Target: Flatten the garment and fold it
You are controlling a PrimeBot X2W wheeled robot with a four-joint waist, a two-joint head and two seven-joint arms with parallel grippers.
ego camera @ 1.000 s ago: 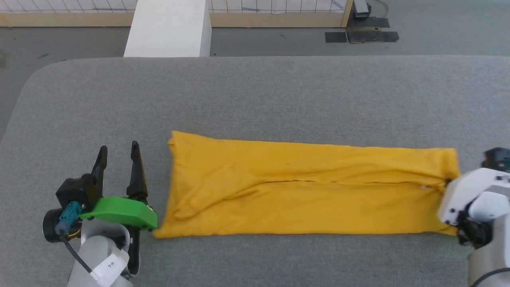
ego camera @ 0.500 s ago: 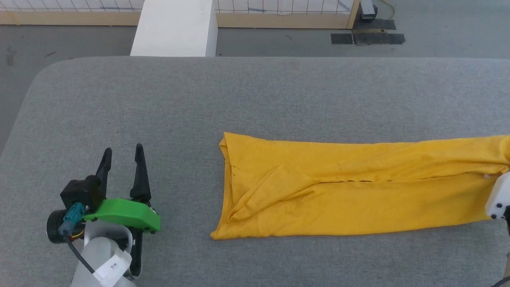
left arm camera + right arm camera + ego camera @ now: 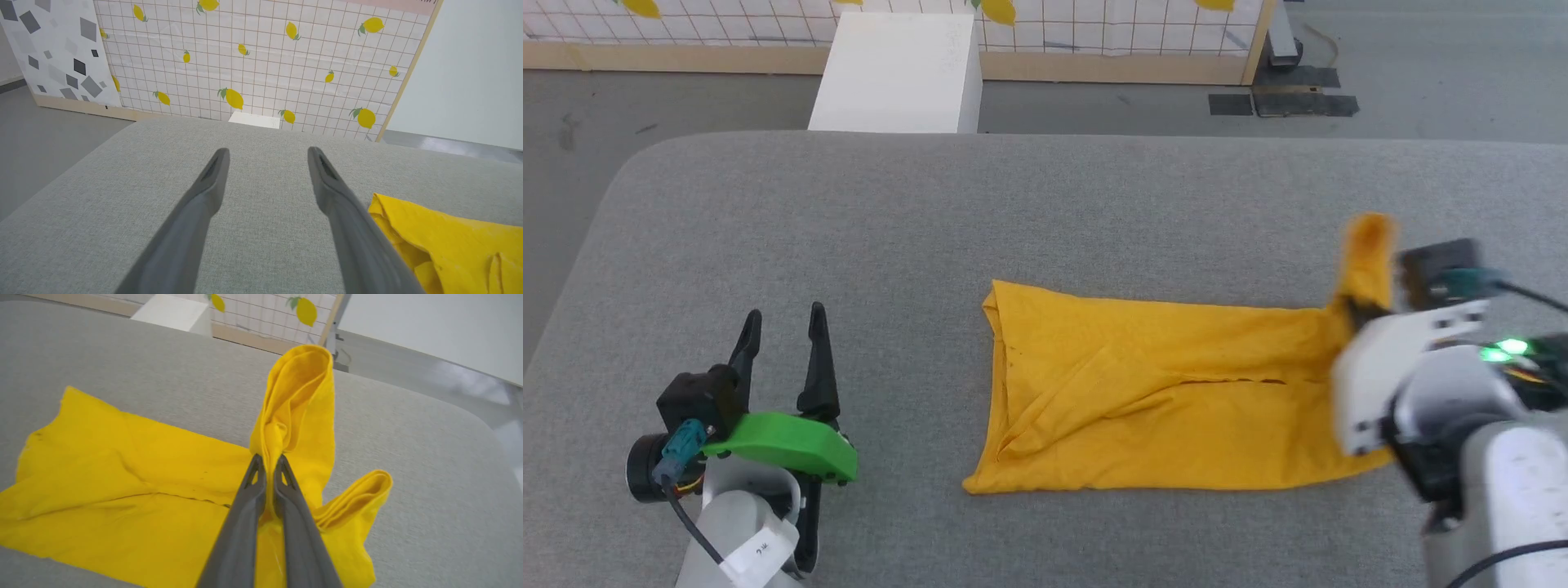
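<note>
Right gripper (image 3: 269, 459) clamps yellow T-shirt (image 3: 1160, 392) at raised right end; long axis left-right; left gripper (image 3: 786, 312) spread, well left.

No legible text; the white tag (image 3: 758, 549) on the left arm (image 3: 727, 518) bears unreadable marks.

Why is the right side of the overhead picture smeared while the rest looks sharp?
Head view: the right gripper and the shirt end it holds up are motion-blurred; the left gripper is crisp. Right wrist view: fingers sharp, glare on the floor behind. Left wrist view: even light, no hard shadows.
</note>
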